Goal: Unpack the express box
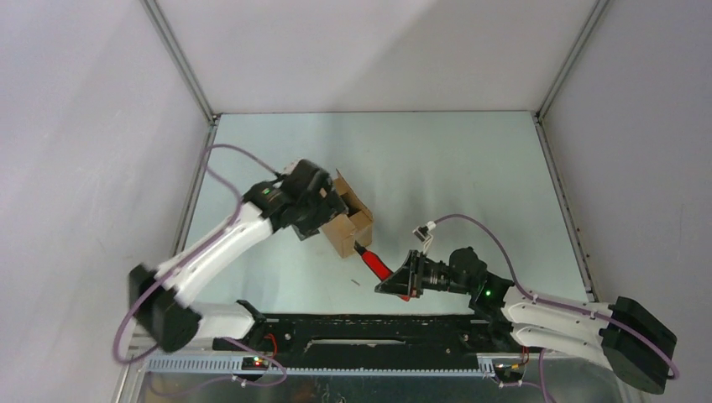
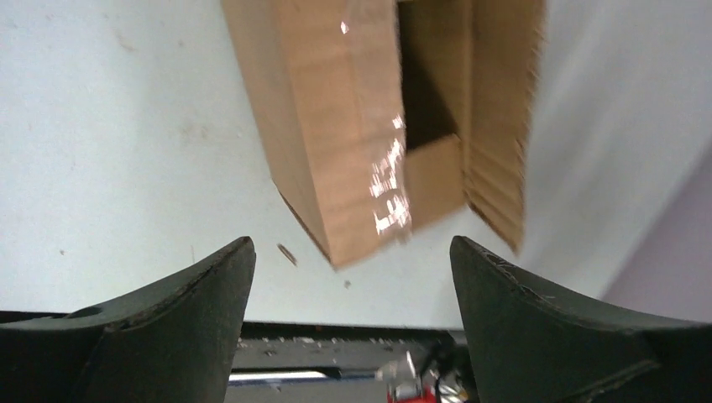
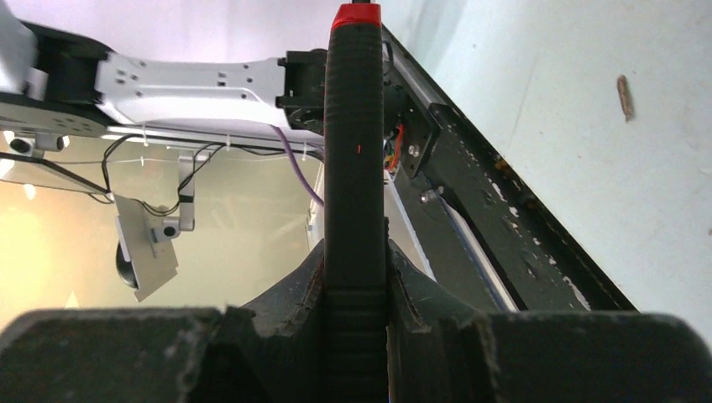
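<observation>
My left gripper (image 2: 353,252) stands with its jaws wide apart and holds nothing. The express box (image 2: 353,143) lies on the table (image 1: 453,168) just ahead of these fingers, in line with the gap between them but not touching either one. One flap is raised and its inside shows dark. My right gripper (image 3: 357,277) is clamped on the handle of the utility knife (image 3: 354,151). From above, the far end of the knife sits close to the near corner of the box.

My worry is that nothing holds the box. I judge it is light, so a push from the knife would slide or tip it instead of opening it. If I bring the left fingers forward a little off line, one may hit a wall or the flap and turn the box. The knife could also twist in the grip under side load. I cannot tell if the blade is out.
</observation>
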`<state>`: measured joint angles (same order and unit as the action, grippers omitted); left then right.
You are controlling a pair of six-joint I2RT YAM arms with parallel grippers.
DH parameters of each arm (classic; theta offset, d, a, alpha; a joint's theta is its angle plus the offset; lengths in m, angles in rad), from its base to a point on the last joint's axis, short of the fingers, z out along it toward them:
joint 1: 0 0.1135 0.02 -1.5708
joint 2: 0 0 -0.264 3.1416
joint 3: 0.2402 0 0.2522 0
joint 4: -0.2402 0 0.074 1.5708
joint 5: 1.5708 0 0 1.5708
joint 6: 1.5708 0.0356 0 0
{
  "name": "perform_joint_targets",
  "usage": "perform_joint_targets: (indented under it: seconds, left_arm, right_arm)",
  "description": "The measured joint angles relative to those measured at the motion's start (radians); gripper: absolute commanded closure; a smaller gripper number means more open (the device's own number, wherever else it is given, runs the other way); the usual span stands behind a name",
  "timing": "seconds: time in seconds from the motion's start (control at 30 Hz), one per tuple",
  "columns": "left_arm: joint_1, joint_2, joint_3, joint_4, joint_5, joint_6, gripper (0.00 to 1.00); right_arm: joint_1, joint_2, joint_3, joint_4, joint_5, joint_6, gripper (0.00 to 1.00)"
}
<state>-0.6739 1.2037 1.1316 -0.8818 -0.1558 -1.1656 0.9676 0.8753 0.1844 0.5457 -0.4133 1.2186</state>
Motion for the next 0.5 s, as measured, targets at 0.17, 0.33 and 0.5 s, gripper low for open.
perform_joint_targets:
  seconds: [0.17,0.33,0.5]
  left_arm:
    - [0.023,0.233,0.071,-0.047,-0.025,0.018,0.12]
    - [0.033,0.319,0.140,-0.089,-0.021,0.031,0.12]
    - [0.034,0.342,0.186,-0.090,-0.021,0.041,0.12]
  right_arm:
    - [0.000,0.019,-0.037,0.026,0.001,0.009,1.00]
    - [0.000,0.072,-0.071,0.104,-0.001,0.036,1.00]
    - [-0.002,0.114,-0.087,0.165,-0.009,0.053,1.00]
